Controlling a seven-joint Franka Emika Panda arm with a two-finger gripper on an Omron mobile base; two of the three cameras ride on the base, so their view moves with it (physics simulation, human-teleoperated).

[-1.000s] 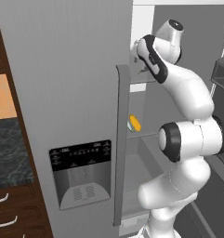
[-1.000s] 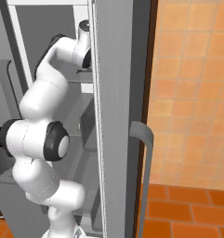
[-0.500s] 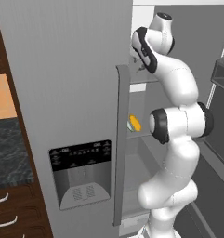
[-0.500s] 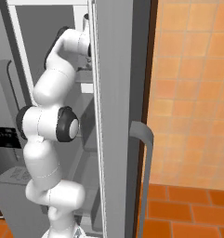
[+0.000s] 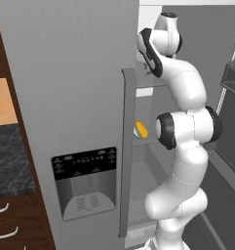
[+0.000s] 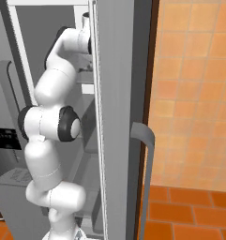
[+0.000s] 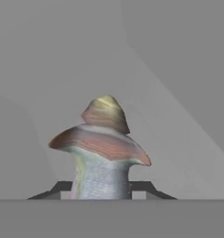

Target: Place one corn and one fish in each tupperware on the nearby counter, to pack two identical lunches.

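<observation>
I am working at the very start of this job, as I judge it: my arm is stretching up into the upper part of the open fridge (image 5: 65, 97), and my gripper (image 7: 102, 188) is pinching the fish (image 7: 104, 139), its two dark tips sitting tight against either side of the silvery grey-blue body. The fish is lying on the pale grey fridge shelf (image 7: 178, 139) and, as far as I can tell, I am not yet lifting it clear. One corn (image 5: 141, 130) is waiting on a lower shelf, just behind the edge of the fridge door. The counter (image 5: 7, 151) is lying off to my left, beyond the fridge. So I am reckoning that nearly everything is left to do: carrying this fish over, fetching its twin and two corn, and filling both tupperware.
</observation>
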